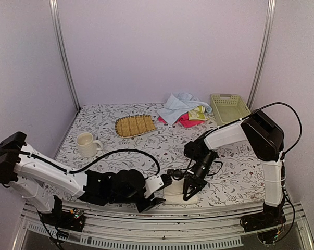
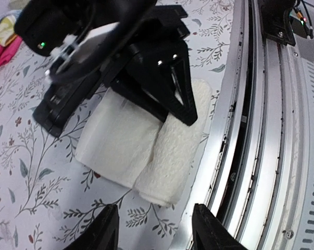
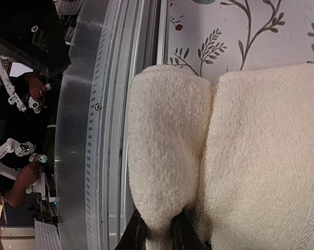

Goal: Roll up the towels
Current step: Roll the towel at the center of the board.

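Cream-white towel (image 1: 180,194) at near table (image 1: 162,140) edge, right of centre, part rolled. Right gripper (image 3: 158,232) pinched shut on roll end. Left gripper (image 2: 157,229) spread open, empty, just left. You: hold pinch, turn roll toward far side, ends flush.

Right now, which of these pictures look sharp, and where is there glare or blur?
Top view: soft, even light with a lilac tint, only faint shadows on the table. Left wrist view: glare along the metal rail, the left gripper dark and slightly soft at the bottom edge. Right wrist view: the towel fluff is crisp, the far upper corner dim.
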### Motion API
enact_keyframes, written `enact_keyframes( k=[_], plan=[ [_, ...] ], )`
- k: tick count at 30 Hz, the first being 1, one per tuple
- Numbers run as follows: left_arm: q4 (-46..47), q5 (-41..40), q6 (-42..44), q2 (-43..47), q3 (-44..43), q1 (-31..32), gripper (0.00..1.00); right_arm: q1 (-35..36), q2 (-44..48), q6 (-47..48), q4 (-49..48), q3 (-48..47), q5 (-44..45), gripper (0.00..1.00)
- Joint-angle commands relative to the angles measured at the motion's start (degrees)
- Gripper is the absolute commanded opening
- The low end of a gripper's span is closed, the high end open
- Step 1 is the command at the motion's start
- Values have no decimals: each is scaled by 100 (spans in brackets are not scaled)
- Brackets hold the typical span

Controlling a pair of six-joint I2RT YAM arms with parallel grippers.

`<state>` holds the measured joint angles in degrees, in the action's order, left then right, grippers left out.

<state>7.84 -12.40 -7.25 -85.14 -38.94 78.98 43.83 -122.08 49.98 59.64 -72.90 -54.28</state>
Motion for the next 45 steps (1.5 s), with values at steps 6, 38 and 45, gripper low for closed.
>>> enact_keyframes(
  k=[6, 38, 45],
  plan=[
    [-522, -166, 1477, -1727, -1566, 308, 52, 50, -274, -53, -56, 147, 728, 13],
    [-1079, -332, 1411, -2397, -2401, 361, 13, -558, 715, -1136, -848, 540, 2183, 26],
    [-1164, 40, 1389, -2220, -2526, 450, 12, -543, 326, -1676, -1437, 567, 3174, 20]
  ],
)
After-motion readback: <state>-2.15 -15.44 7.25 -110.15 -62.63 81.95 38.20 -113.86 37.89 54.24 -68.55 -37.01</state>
